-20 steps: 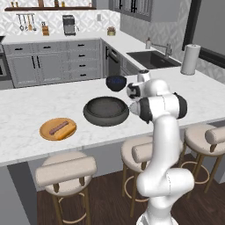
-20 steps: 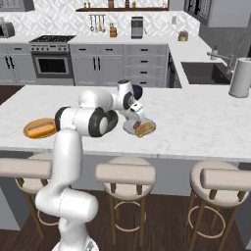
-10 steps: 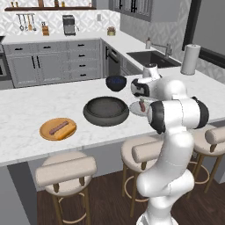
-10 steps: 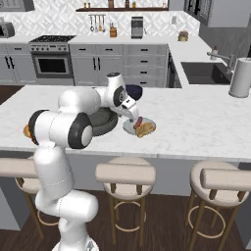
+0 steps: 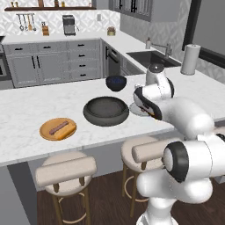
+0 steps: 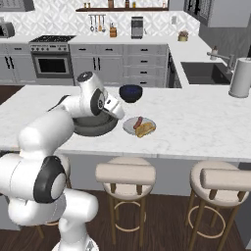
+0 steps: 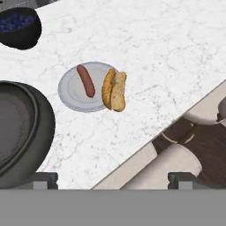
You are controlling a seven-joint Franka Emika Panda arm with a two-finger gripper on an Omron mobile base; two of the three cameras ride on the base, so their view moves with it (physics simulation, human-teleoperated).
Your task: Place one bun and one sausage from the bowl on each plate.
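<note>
My gripper [image 6: 116, 112] hangs open and empty over the counter between the dark bowl [image 6: 96, 128] and the grey plate [image 6: 129, 125]. In the hand view its tips [image 7: 112, 181] stand wide apart, with nothing between them. The grey plate [image 7: 73, 90] holds a sausage [image 7: 85, 80] and a bun [image 7: 114, 90], which shows as two long halves side by side. The tan wooden plate [image 5: 47, 131] at the left carries another sausage [image 5: 58, 128]. The bowl [image 5: 106, 110] looks empty inside. My arm hides most of the grey plate in the left base view.
A small dark blue bowl [image 5: 116, 82] stands behind the dark bowl. The sink [image 6: 203, 71] and a paper towel roll [image 6: 240, 77] are at the far right. Stools [image 6: 125, 172] line the counter's near edge.
The hand has drawn back from over the grey plate toward the bowl, and the elbow has swung nearer the cameras. The bun and sausage stay on the grey plate.
</note>
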